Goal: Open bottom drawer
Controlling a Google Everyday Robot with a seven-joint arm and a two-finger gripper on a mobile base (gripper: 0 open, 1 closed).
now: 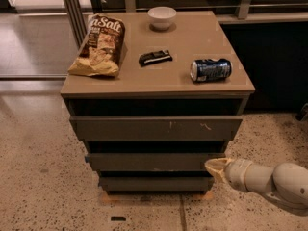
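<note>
The bottom drawer (154,183) is the narrowest dark grey-brown front, lowest of three on the cabinet, just above the floor. Above it are the mid-width front (151,161) and the widest front with pale scratch marks (155,128). My gripper (215,169) comes in from the lower right on a pale arm. Its tip is at the right end of the drawers, level with the gap between the middle and bottom fronts.
On the cabinet top (183,52) lie a chip bag (99,44), a white bowl (161,17), a small black object (155,57) and a blue can on its side (210,70). Speckled floor (43,177) surrounds the cabinet. A dark wall panel (274,66) stands to the right.
</note>
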